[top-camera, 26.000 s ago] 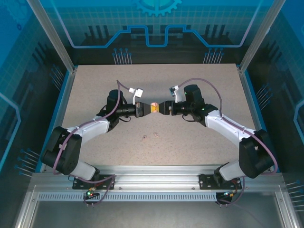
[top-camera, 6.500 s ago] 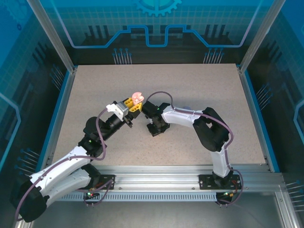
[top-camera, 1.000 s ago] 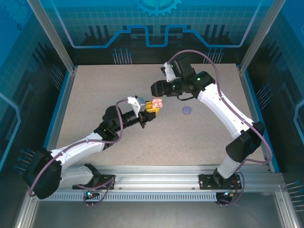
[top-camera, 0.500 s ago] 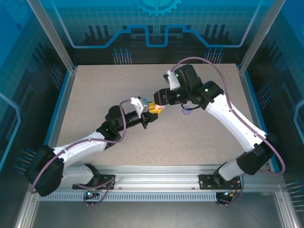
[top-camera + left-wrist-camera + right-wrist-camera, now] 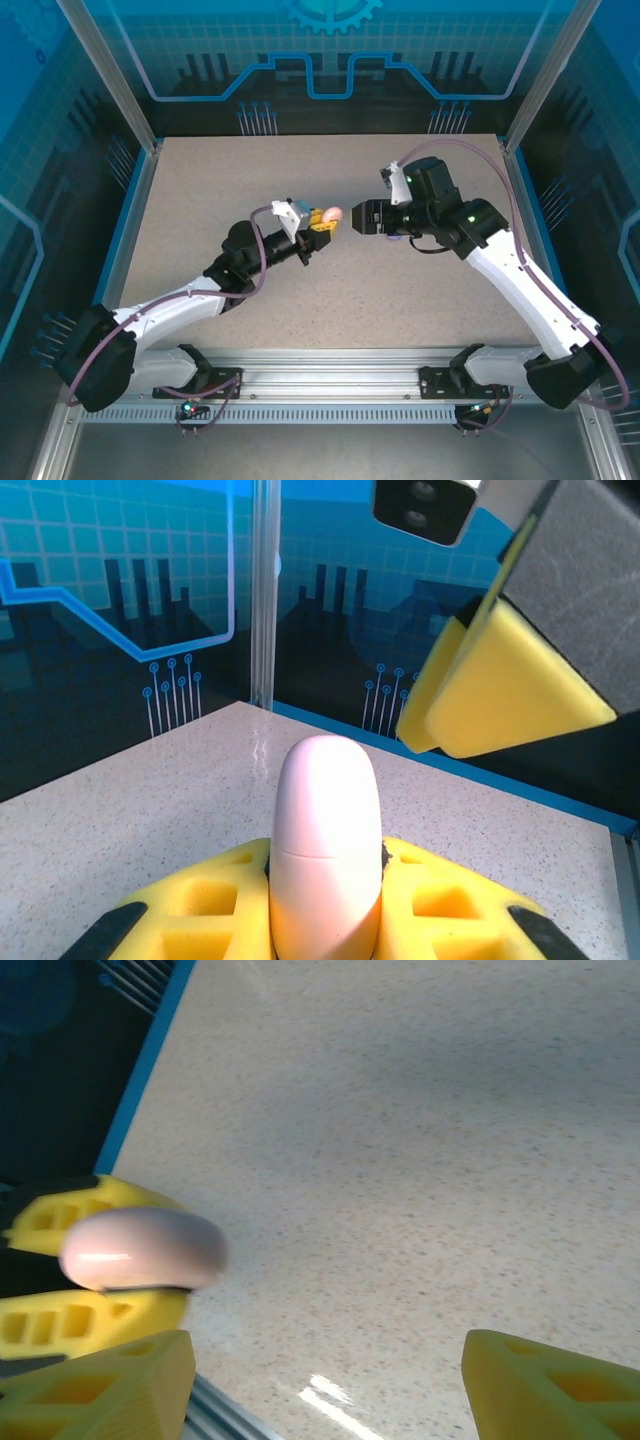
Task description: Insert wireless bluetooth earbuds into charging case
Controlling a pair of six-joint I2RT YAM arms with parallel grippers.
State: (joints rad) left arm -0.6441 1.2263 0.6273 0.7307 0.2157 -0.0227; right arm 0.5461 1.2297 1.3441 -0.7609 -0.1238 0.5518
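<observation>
Right fingers [image 5: 548,1388] have backed away from the smooth, pale pink, seamed oval case [image 5: 326,840], spread apart; left fingers [image 5: 240,865] clench it.

I have free bench [image 5: 330,160] along the far edge and both far corners; mid-bench, the pink case [image 5: 331,214] in the left fingers [image 5: 319,223] stands just before my spread right fingers [image 5: 110,1390].
</observation>
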